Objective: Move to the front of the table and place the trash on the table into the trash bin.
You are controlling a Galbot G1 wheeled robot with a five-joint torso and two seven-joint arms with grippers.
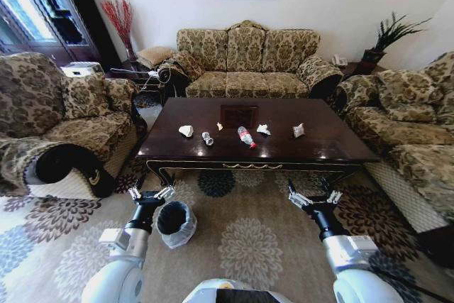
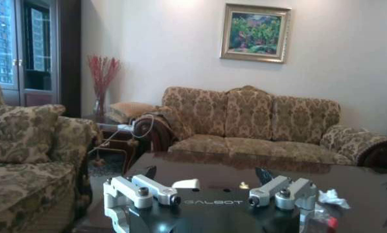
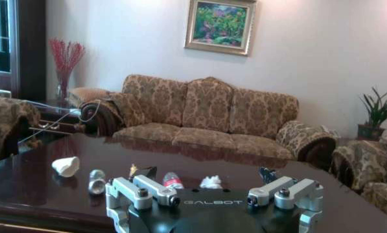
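Patterned carpet lies under both arms. Left pincer, fingers apart, hangs just beside the black-lined trash bin. Beyond both pincers, the trash lies scattered on the dark desk. Right pincer is apart too.

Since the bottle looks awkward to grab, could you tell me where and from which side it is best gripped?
The bottle lies on its side on the table, slanted, red cap toward the robot. Probably best gripped across the middle of its round body, coming from above with the fingers across its length. The right hand, open, is somewhat nearer.
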